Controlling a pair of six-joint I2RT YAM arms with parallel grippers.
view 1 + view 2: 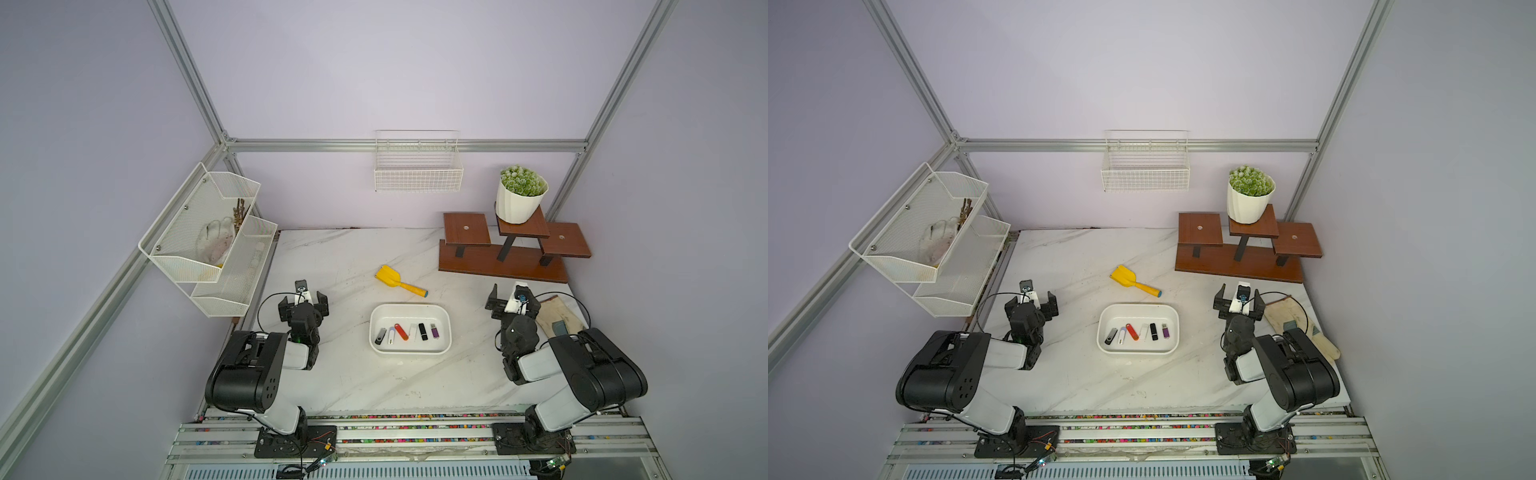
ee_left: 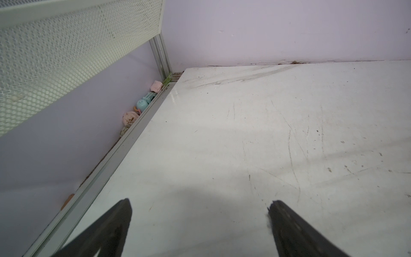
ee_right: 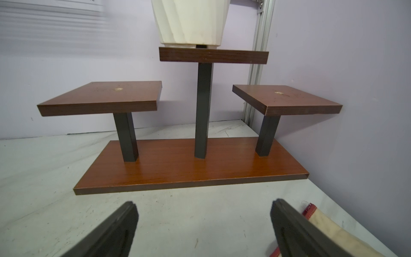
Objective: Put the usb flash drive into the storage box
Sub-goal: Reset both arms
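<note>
Left end effector (image 2: 200,207) and right end effector (image 3: 203,205) both stand spread and empty over the table (image 1: 353,257), either side of the storage box (image 1: 448,332). Six usb flash drives (image 1: 422,331) lie flat inside it in a row, long axes roughly front-to-back, the red drive (image 1: 401,331) slanted. Placing looks finished: none shows outside, so no further grasp seems needed.

Both arms crouch folded, wrists pointing toward twelve o'clock. The left gripper (image 1: 303,305) at nine o'clock and the right gripper (image 1: 514,301) at three gape wide.
</note>
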